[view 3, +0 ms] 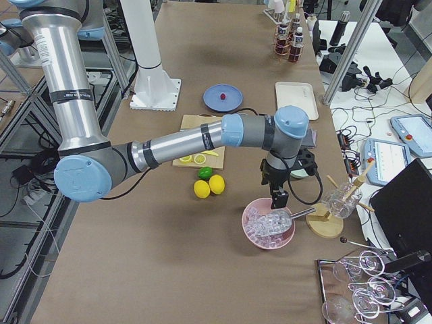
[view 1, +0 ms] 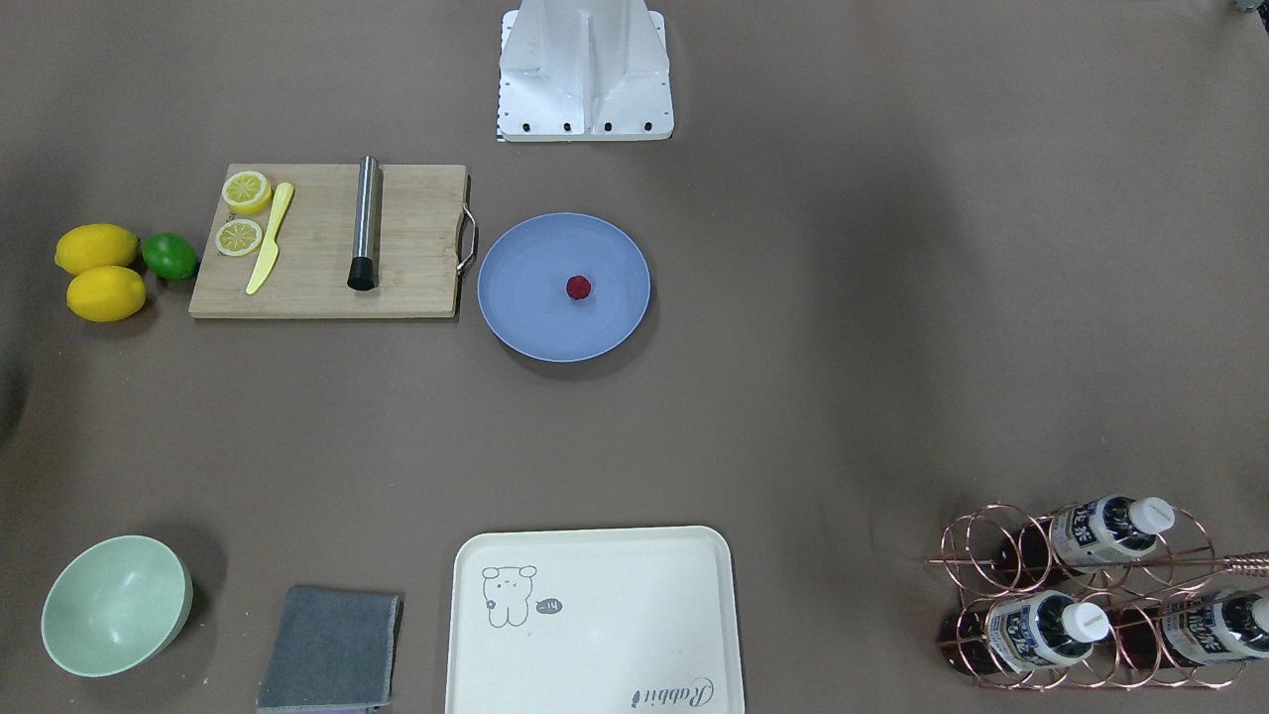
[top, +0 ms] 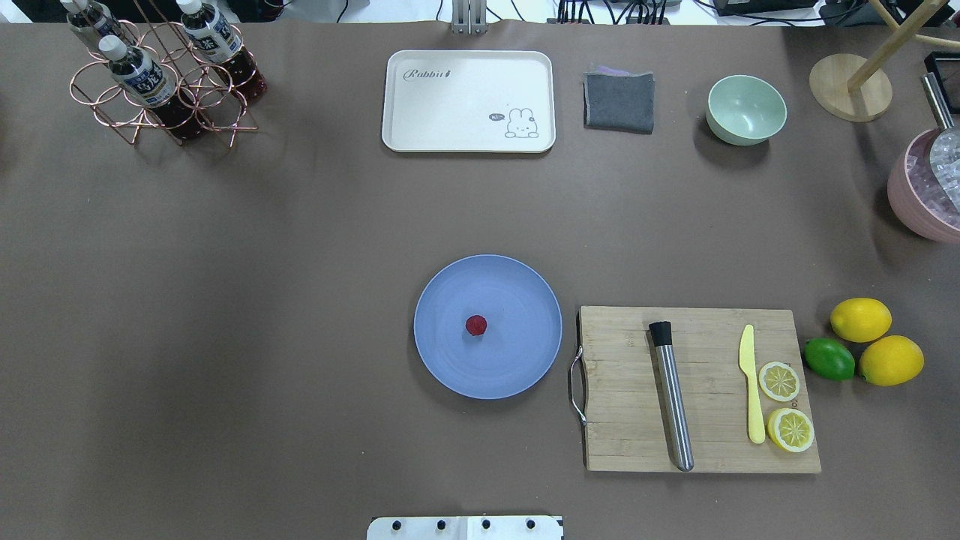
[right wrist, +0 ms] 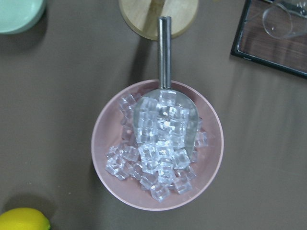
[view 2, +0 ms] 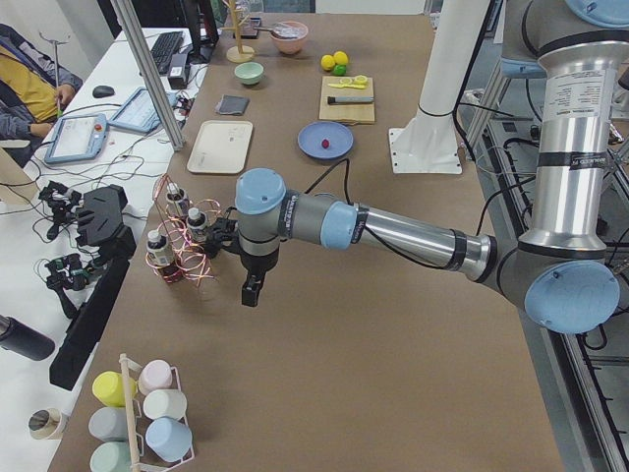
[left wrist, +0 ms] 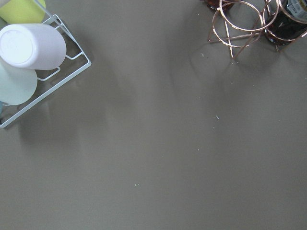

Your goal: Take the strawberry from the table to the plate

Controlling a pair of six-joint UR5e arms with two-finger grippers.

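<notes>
Strawberry [top: 476,325] lay on the plate [top: 517,367], slightly left of centre; roundish, no real long axis. Left gripper [view 2: 252,291] hung by the bottle rack [view 2: 187,246], right gripper [view 3: 277,199] over the ice bowl [view 3: 268,229], both well apart from it, neither clearly nearer. Jaw state of either: could not tell. Placement looked done.

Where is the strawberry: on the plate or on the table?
On the plate. The strawberry sits near its middle, with blue surface all round it, in both the overhead and front views.
</notes>
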